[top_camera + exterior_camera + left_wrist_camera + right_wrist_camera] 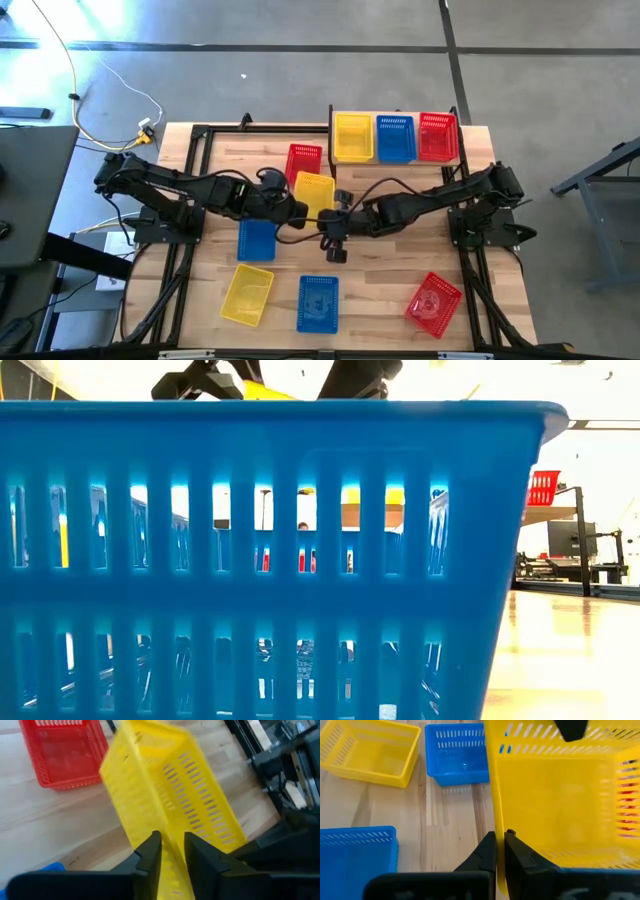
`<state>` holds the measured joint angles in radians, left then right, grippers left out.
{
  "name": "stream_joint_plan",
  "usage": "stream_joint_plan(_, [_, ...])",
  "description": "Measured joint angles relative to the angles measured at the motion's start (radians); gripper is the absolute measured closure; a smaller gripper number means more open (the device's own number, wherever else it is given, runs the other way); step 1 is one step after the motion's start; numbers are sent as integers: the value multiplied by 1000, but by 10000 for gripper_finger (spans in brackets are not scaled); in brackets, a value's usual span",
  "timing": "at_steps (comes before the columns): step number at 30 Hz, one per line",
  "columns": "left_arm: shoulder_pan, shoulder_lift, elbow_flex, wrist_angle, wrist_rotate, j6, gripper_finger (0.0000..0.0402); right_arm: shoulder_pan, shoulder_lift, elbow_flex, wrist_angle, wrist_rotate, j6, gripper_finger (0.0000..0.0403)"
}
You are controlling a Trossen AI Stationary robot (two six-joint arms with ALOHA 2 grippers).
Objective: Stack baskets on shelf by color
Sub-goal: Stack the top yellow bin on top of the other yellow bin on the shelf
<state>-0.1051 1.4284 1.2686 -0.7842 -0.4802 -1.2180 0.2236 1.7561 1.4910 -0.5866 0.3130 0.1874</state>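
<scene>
A yellow basket [314, 194] hangs tilted over the table's middle, between my two grippers. My right gripper [499, 845] is shut on it from the right. My left gripper [172, 852] stands open on its left, one finger on either side of a basket wall [172, 832]. The shelf [395, 161] at the far right carries a yellow [352, 137], a blue [395, 138] and a red basket [437, 136] side by side. On the table lie a red basket [303, 160], two blue ones [256, 240] [318, 302], a yellow one [247, 295] and another red one [434, 303]. My right gripper pinches one side wall of the yellow basket at its rim [498, 822] between its two fingers, one finger inside and one outside. The fingers slant down from the table's right. The basket is tilted on its side, its open top turned toward this gripper, clear of the table.
The near blue basket [270, 560] fills most of the low view. Black frame bars [195, 180] run along the table's left and right sides. Bare wood lies between the near baskets and the right red one.
</scene>
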Motion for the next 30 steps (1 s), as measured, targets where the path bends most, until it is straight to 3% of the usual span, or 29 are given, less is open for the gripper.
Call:
stream_joint_plan(9, [25, -7, 0, 3, 69, 103, 272, 12, -17, 0, -104, 0, 102, 403])
stream_joint_plan(13, [43, -24, 1, 0, 90, 138, 268, 35, -36, 0, -122, -27, 104, 403])
stream_joint_plan(20, [59, -88, 1, 0, 40, 188, 277, 58, -114, 0, -195, -4, 102, 403])
stream_joint_plan(30, [111, -174, 2, 12, 21, 268, 280, 43, -280, 0, -244, 131, -98, 403])
